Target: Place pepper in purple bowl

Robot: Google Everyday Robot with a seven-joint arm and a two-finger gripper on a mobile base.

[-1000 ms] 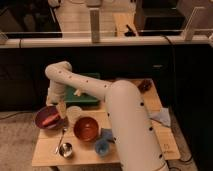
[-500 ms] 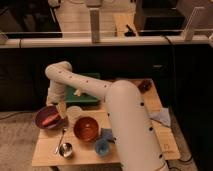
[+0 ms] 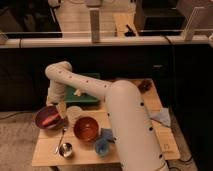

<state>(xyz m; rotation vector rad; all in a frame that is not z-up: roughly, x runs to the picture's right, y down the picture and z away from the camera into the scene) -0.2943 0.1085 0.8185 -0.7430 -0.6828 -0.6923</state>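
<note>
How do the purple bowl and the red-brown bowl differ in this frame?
The purple bowl holds the pepper; the red-brown bowl looks empty. The purple bowl sits near the table's edge, with the tool over its rim; the red-brown bowl is nearer the middle. Both are round and similar in width.

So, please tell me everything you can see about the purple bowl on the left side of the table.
The purple bowl is round, dark purple and smooth, with a slight shine. Its material cannot be told. It stands upright near the left edge of the wooden table, left of the red-brown bowl. A small red-orange pepper lies inside it. The gripper hangs over its right rim; whether it touches the bowl cannot be told.
</note>
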